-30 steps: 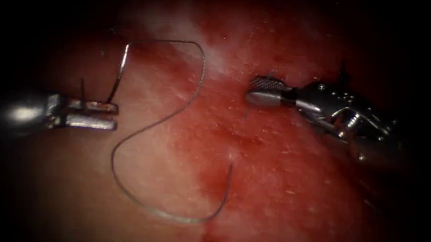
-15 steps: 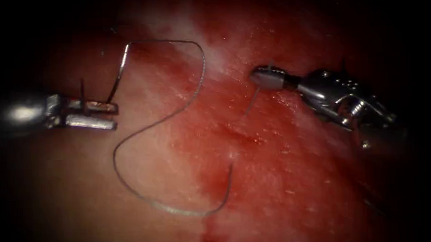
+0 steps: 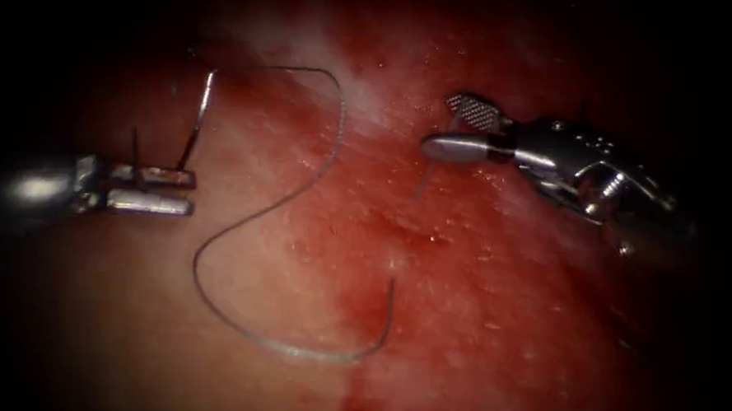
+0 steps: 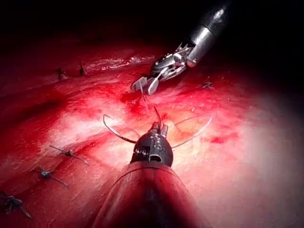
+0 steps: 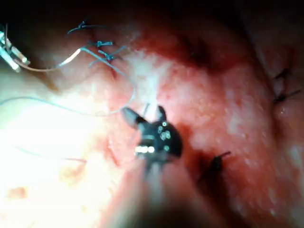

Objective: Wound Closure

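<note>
The left tool (image 3: 147, 190) lies level near the tissue's (image 3: 503, 323) left edge, its jaws clamped on the needle (image 3: 199, 122) around the middle of its curve, so that the needle rises free of the surface, up and slightly rightward from the jaws, and is not in the tissue. From the needle's upper end the thread (image 3: 243, 227) arches rightward toward the middle, drops in an S-shaped sweep across the pale left half, loops low and climbs to enter the tissue at the cut (image 3: 400, 237), amid the red fluid (image 3: 366, 205). The right tool (image 3: 453, 127) comes in from the right edge, jaws apart and holding nothing, the textured upper jaw lifted above the smooth lower one. A short thread end (image 3: 424, 178) stands up out of the tissue just below the lower jaw, slanting up and rightward toward it; whether it touches the jaw cannot be told. The right tool is much the nearer to this end, with the left tool well apart across the cut. Finished stitches (image 4: 57, 152) show in the left wrist view.
</note>
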`<state>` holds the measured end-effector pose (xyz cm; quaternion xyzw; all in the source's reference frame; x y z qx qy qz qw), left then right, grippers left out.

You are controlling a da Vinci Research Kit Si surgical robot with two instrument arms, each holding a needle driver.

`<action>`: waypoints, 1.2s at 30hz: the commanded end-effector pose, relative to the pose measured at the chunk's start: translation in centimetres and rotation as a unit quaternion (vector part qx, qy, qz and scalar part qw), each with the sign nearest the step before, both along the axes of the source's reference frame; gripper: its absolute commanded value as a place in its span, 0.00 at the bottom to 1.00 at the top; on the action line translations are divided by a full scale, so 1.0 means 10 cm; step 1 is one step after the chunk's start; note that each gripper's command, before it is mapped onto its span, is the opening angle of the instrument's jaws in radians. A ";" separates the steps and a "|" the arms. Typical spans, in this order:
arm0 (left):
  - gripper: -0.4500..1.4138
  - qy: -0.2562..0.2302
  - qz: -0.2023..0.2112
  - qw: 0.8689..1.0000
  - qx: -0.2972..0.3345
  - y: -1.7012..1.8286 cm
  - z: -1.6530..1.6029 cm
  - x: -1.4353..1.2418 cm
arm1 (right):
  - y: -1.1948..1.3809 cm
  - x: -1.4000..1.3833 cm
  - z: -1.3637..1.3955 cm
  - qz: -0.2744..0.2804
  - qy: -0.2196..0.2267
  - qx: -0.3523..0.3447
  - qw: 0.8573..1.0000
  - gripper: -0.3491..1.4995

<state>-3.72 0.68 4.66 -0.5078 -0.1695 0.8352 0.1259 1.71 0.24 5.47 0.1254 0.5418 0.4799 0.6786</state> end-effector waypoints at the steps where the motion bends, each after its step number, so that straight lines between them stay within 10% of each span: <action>1: 0.00 -0.002 0.002 1.000 0.003 -0.004 0.010 -0.005 | 0.000 -0.002 -0.003 -0.005 0.001 -0.002 1.000 0.88; 8: 0.00 0.005 -0.009 1.000 0.016 -0.017 0.041 0.008 | -0.005 -0.025 -0.022 -0.015 -0.007 -0.018 1.000 0.88; 15: 0.74 0.027 -0.053 0.996 0.071 -0.007 0.059 0.027 | -0.010 -0.027 -0.023 -0.021 -0.010 -0.029 0.999 0.88; 29: 0.82 0.055 -0.087 0.991 0.086 0.006 0.043 0.075 | -0.013 -0.025 -0.019 -0.023 -0.013 -0.036 0.999 0.86; 36: 0.78 0.078 -0.122 0.984 0.102 0.038 0.025 0.053 | -0.014 -0.025 -0.019 -0.027 -0.014 -0.042 0.999 0.86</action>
